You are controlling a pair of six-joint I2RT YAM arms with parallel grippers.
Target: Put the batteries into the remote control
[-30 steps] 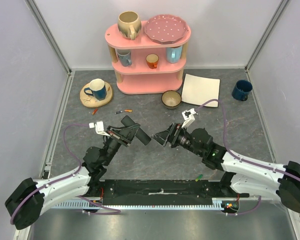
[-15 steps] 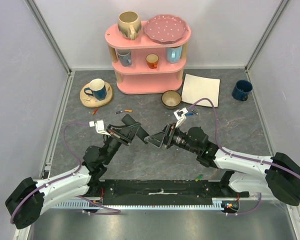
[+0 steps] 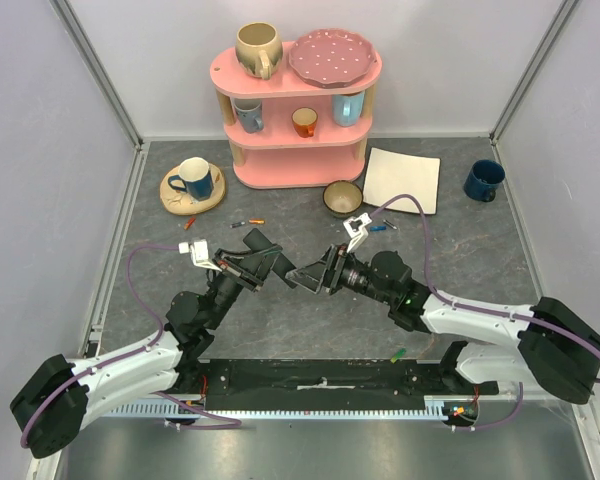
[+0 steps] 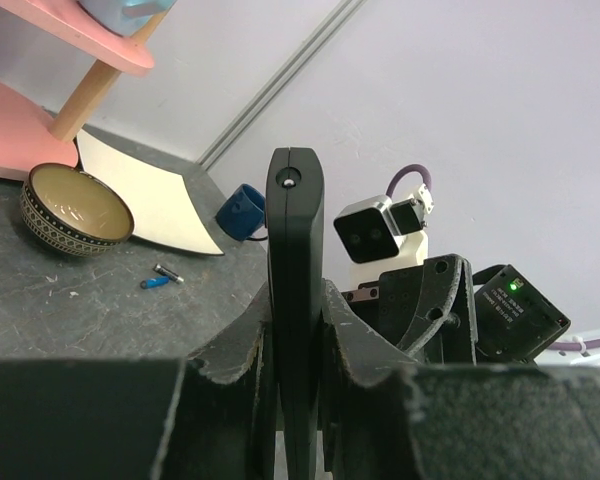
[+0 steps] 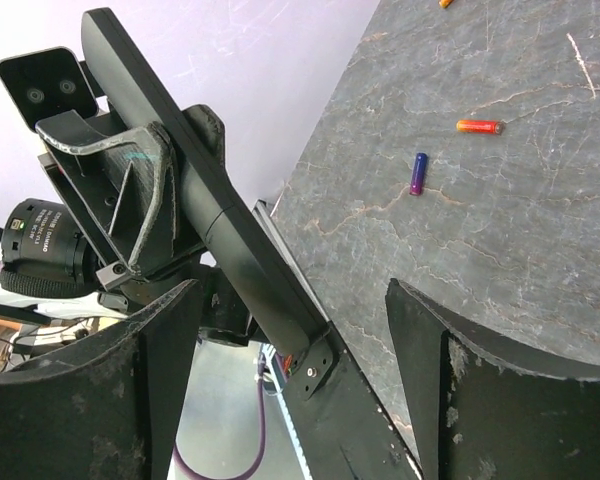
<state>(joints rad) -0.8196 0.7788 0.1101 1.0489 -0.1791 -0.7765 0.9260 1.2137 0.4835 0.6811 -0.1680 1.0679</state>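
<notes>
The remote control [image 3: 283,270], a flat black slab, is held off the table in my left gripper [image 3: 260,262], which is shut on it. In the left wrist view the remote control [image 4: 295,220] stands edge-on between the fingers. My right gripper [image 3: 308,277] is open at the slab's free end. In the right wrist view the remote control [image 5: 200,210] reaches in between the spread fingers [image 5: 420,330] without touching them. Two batteries [image 5: 418,172], [image 5: 479,126] lie on the table beyond, showing from above as a small pair of batteries [image 3: 248,222]. A blue battery [image 4: 160,281] lies near the bowl.
A pink shelf [image 3: 298,110] with cups and a plate stands at the back. In front of it are a bowl [image 3: 342,197], a white square mat [image 3: 402,180] and a dark blue cup [image 3: 483,180]. At the left, a saucer [image 3: 170,200] carries a blue cup.
My right gripper has moved left to the remote control's free end, and its jaws have narrowed slightly. The left arm and the remote control have stayed put.
</notes>
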